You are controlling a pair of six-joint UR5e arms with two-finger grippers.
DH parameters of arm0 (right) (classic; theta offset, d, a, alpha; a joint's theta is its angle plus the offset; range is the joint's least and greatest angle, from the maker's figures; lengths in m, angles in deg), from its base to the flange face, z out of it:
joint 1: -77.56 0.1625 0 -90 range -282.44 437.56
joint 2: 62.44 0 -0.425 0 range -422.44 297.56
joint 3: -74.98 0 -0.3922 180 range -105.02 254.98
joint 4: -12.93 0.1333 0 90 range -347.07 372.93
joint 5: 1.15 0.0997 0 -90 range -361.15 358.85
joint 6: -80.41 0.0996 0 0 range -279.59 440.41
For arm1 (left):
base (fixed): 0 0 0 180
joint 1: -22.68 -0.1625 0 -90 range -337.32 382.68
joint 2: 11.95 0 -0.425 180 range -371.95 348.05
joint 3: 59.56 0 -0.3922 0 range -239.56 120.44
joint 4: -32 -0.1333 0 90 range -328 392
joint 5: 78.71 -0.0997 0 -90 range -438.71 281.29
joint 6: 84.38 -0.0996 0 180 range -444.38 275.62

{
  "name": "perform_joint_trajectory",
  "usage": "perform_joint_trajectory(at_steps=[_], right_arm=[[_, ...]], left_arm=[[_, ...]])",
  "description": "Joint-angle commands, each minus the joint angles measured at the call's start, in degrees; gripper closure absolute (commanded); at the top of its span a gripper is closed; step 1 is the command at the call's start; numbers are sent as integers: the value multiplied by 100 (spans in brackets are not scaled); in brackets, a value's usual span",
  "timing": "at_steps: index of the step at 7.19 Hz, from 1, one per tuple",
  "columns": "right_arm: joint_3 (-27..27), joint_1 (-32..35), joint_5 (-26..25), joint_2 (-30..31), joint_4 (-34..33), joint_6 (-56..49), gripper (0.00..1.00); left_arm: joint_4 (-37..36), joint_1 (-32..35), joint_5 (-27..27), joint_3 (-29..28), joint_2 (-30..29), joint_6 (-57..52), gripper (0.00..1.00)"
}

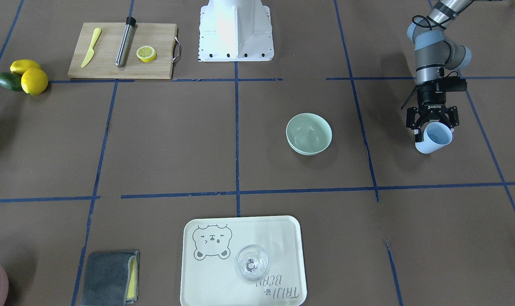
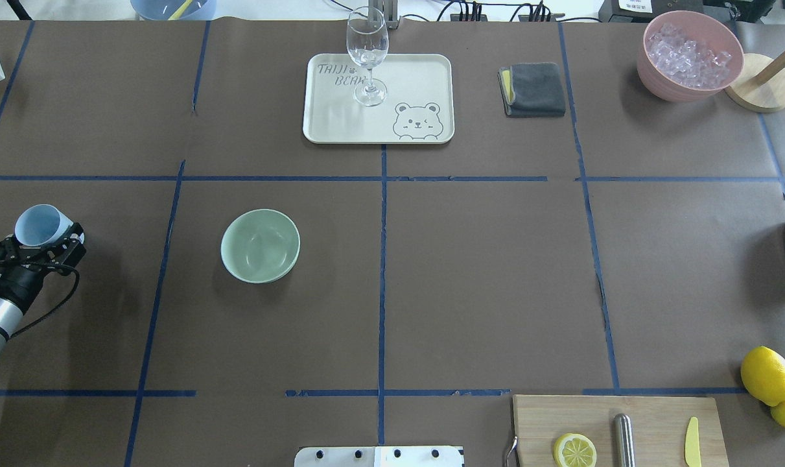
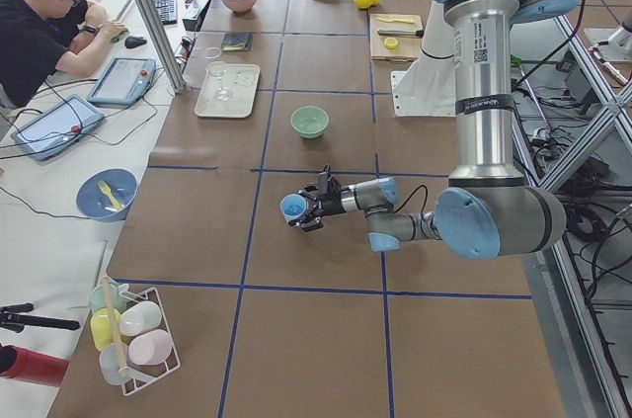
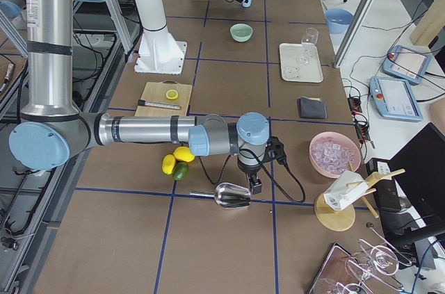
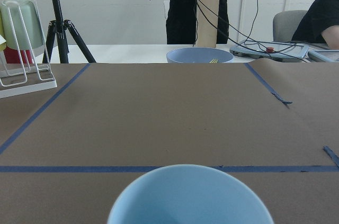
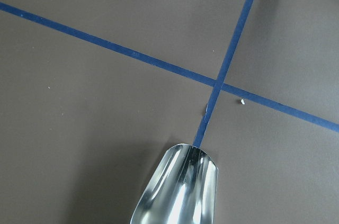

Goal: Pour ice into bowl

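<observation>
The pale mint-green bowl (image 2: 260, 245) (image 1: 309, 134) stands upright left of the table's middle, and I see nothing in it. My left gripper (image 1: 431, 127) (image 2: 42, 245) is open around a light blue cup (image 1: 435, 138) (image 2: 41, 225) (image 5: 190, 197), standing on the table well to the bowl's left. The cup looks empty. Clear ice cubes (image 2: 689, 53) fill a pink container (image 2: 655, 74) at the far right. My right gripper (image 4: 256, 184) hovers at a metal scoop (image 4: 233, 195) (image 6: 177, 195). Its fingers are open.
A cream tray (image 2: 340, 130) with a wine glass (image 2: 367, 55) sits at the far middle, a grey cloth (image 2: 533, 89) beside it. A cutting board (image 2: 651, 415) with a lemon half, a metal rod and a yellow knife lies near right, next to lemons (image 2: 765, 375).
</observation>
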Motion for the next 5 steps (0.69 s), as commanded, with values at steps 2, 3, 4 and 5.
perform_joint_trajectory(at_steps=[2,3,4,5], right_arm=[[9,0,0,-4,0,0,0],[0,0,0,-4,0,0,0],[9,0,0,-4,0,0,0],[9,0,-9,-13,0,0,0]], left_arm=[[-9,5,0,-337,-222,97,0],[-9,5,0,-366,-250,88,0],[-9,5,0,-375,-259,79,0],[-9,5,0,-375,-259,79,10]])
